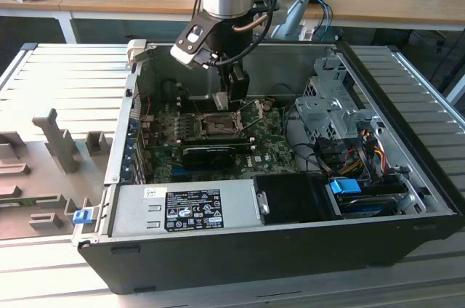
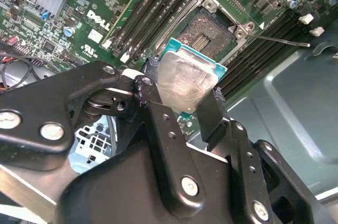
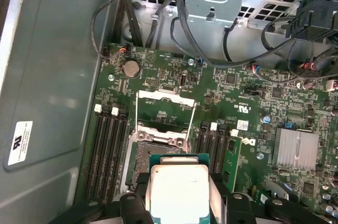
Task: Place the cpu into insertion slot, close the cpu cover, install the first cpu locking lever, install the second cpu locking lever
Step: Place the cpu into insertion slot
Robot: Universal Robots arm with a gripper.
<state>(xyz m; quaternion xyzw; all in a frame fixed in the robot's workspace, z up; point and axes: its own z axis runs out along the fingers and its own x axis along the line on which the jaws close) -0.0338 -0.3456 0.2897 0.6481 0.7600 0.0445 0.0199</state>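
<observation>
My gripper (image 2: 182, 97) is shut on the cpu (image 2: 186, 82), a small square chip with a pale metal face and a green edge, held by two opposite sides between the black fingers (image 2: 152, 93). The cpu (image 3: 179, 188) hangs a little above the insertion slot (image 3: 138, 159), partly hiding it. The slot's (image 2: 212, 29) dark centre lies bare inside its silvery rim. The cpu cover (image 3: 162, 97) stands swung open beside the slot. Two thin locking levers (image 3: 192, 122) stick up, unlatched. In the exterior view the gripper (image 1: 236, 96) hovers over the slot (image 1: 218, 125) inside the open computer case.
Black memory slots (image 3: 108, 150) flank the socket on both sides. A grey power supply box (image 1: 185, 208) lies along the case's near wall, a drive cage (image 1: 330, 108) with cable bundles on the exterior view's right. A finned heatsink (image 3: 296, 147) sits on the green board.
</observation>
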